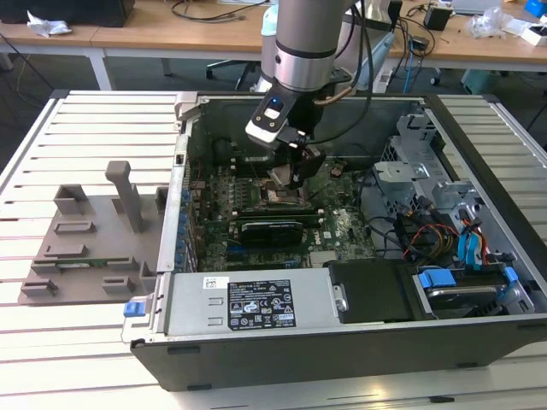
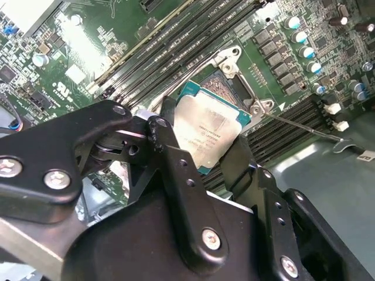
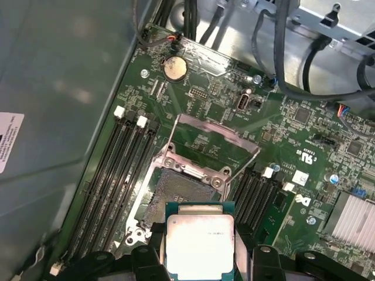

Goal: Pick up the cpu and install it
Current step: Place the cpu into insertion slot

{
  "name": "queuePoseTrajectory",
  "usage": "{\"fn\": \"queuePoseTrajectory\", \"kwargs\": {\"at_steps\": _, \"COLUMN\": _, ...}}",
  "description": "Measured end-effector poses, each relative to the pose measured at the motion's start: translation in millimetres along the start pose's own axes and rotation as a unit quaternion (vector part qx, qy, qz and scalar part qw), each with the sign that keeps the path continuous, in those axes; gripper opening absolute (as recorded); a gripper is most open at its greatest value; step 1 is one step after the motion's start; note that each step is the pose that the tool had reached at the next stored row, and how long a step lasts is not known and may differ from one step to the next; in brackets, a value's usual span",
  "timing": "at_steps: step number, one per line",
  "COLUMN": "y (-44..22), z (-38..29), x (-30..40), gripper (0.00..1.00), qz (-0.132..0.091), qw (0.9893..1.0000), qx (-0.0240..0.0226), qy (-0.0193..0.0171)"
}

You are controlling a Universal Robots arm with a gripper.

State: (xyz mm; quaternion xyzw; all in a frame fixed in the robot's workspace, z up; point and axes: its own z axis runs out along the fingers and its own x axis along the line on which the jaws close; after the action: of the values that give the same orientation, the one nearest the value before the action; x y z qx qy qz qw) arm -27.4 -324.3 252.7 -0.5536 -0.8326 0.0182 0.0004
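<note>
The gripper [image 2: 203, 136] has its fingers [image 2: 237, 159] clamped on opposite edges of the cpu [image 2: 212, 130], seemingly hovering over the open socket [image 3: 179, 192]. The chip looks light, stiff and fragile underneath, so an edge grip suits it.

Nothing can be read: print on the six-o'clock black label [image 1: 261, 305] and the cpu [image 3: 200, 246] is too fine.
</note>
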Motion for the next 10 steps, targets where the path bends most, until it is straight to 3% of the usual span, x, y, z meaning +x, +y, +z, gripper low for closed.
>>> {"fn": "queuePoseTrajectory", "kwargs": {"at_steps": 4, "y": 0.0, "z": 0.3, "x": 0.0, "gripper": 0.55, "qz": 0.018, "qw": 0.9998, "qx": 0.0003, "qy": 0.0005}}
{"fn": "queuePoseTrajectory", "kwargs": {"at_steps": 10, "y": 0.0, "z": 0.6, "x": 0.0, "gripper": 0.55, "qz": 0.063, "qw": 0.998, "qx": 0.0013, "qy": 0.0016}}
